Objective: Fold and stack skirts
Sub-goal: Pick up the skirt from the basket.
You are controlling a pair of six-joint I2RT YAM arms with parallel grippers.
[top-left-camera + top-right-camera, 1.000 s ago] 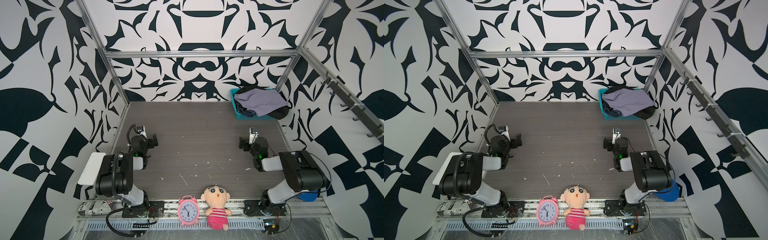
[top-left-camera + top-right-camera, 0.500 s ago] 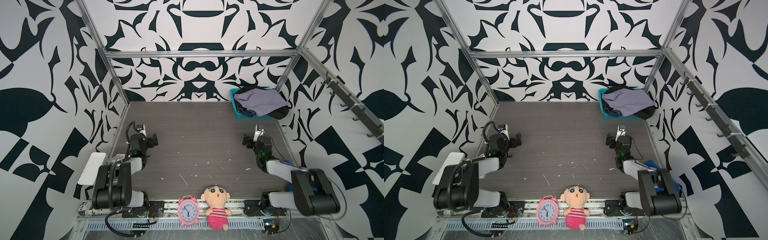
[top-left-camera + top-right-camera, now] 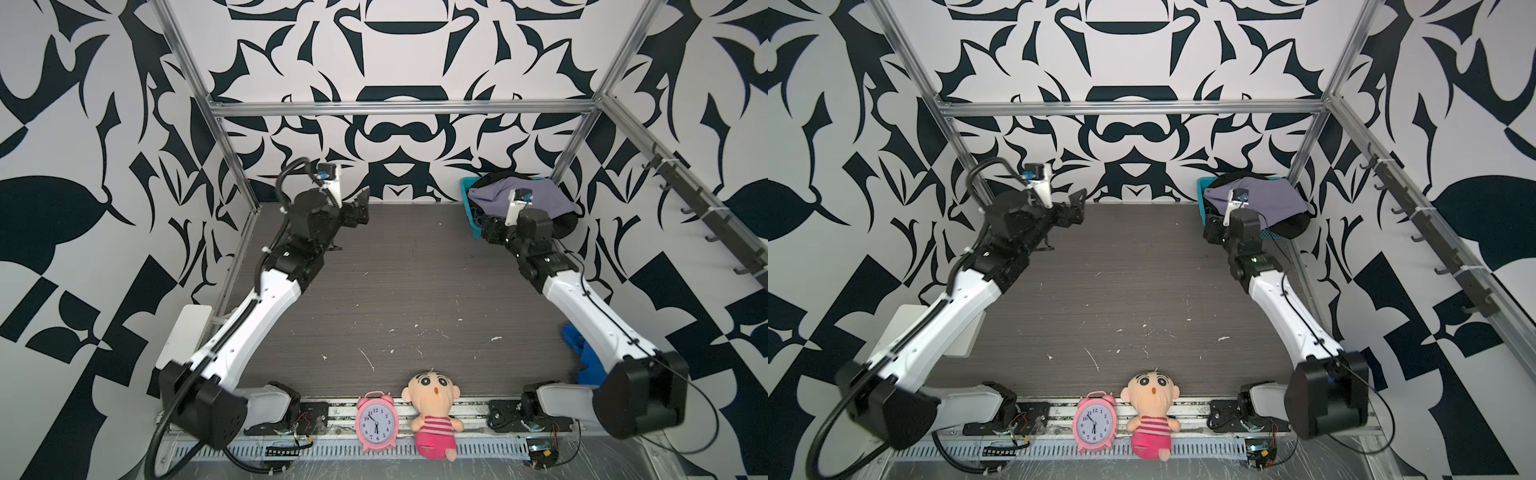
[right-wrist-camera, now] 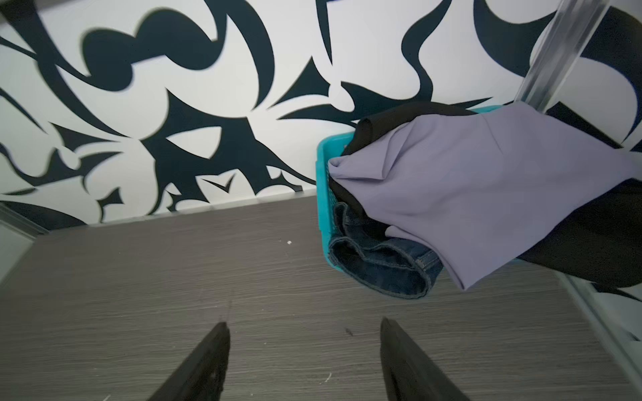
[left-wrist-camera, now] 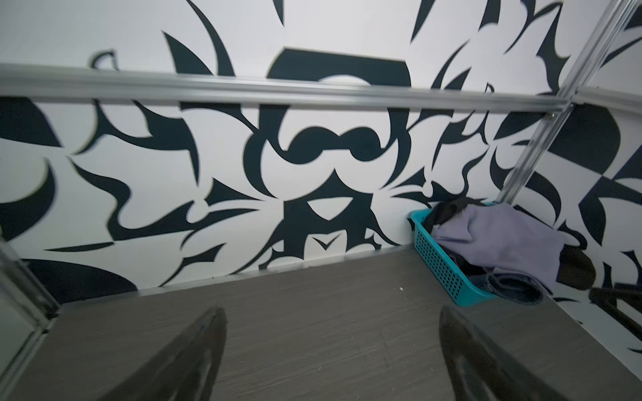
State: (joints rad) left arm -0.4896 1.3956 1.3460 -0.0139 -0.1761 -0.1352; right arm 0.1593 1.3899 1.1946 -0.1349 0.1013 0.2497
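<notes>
Step in hand: first pick, I'd say. Nothing is folded or stacked yet, and all three skirts are heaped in the teal basket (image 4: 323, 194).
Skirts: upper right of the frame in both top views, in the back corner of the worktop (image 3: 395, 291). The lavender skirt (image 4: 486, 180) lies on top, the black skirt (image 4: 590, 236) sits under it and spills off the far side, and the denim skirt (image 4: 382, 267) droops over the basket's near rim onto the wood.
Right claw (image 4: 304, 324): jaws parted with nothing between them, near the basket but apart from every cloth.
Left claw (image 5: 331, 312): spread wide and empty, up at the upper left near the back wall, well apart from the basket.
Doing it well: take the lavender one first, since it's on top. Pinch a single layer at its free fold and lift clear before dragging, or the black skirt may come along and the light basket may slide.
Edges: the basket sits close to the back wall and the corner frame post (image 3: 577, 137), so there's little room behind it. Approach from the open worktop side.
Open room: the middle of the worktop is bare apart from small flecks, which leaves plenty of space to spread and fold.
Front rail: the pink clock (image 3: 376, 422) and the doll (image 3: 434, 411) sit at the bottom of the frame, so keep the cloth short of them.
Blue cloth (image 3: 582, 357): lower right, beside the right arm. Leave it alone.
</notes>
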